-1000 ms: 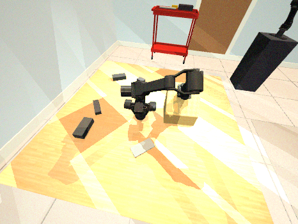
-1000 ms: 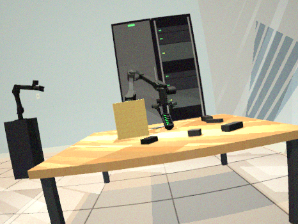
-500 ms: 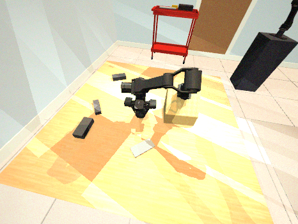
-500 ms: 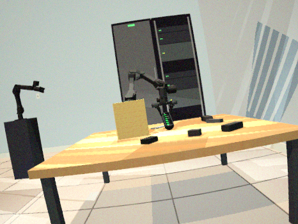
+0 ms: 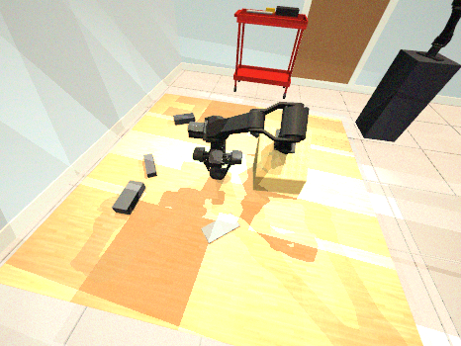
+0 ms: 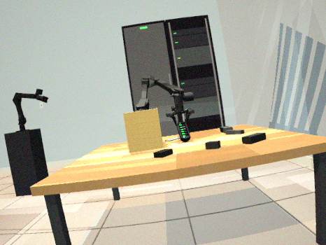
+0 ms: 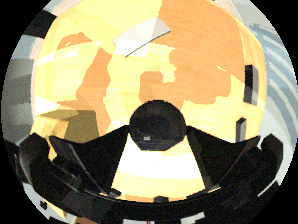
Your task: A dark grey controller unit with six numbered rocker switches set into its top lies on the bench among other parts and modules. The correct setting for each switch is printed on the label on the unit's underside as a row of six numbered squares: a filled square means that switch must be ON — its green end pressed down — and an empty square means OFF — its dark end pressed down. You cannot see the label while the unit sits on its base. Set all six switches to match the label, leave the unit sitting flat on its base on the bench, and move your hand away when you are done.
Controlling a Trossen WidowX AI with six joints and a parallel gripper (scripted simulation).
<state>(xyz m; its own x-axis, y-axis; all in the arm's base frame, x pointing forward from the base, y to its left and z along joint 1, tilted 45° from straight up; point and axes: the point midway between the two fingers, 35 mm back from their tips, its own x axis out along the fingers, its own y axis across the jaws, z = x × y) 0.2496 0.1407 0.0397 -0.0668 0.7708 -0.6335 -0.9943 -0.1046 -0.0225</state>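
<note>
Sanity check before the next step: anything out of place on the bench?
Yes. The controller unit is not flat on its base: it stands on end in the claw, tilted, with its switch face turned sideways and its lower end down at the bench. Nothing else stands out.

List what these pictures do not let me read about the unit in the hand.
- Underside label of the controller unit: faces away in the exterior view.
- Switch numbers: too small there.
- Top view: the hand covers the unit.
- Wrist view: only its dark end shows.
</note>
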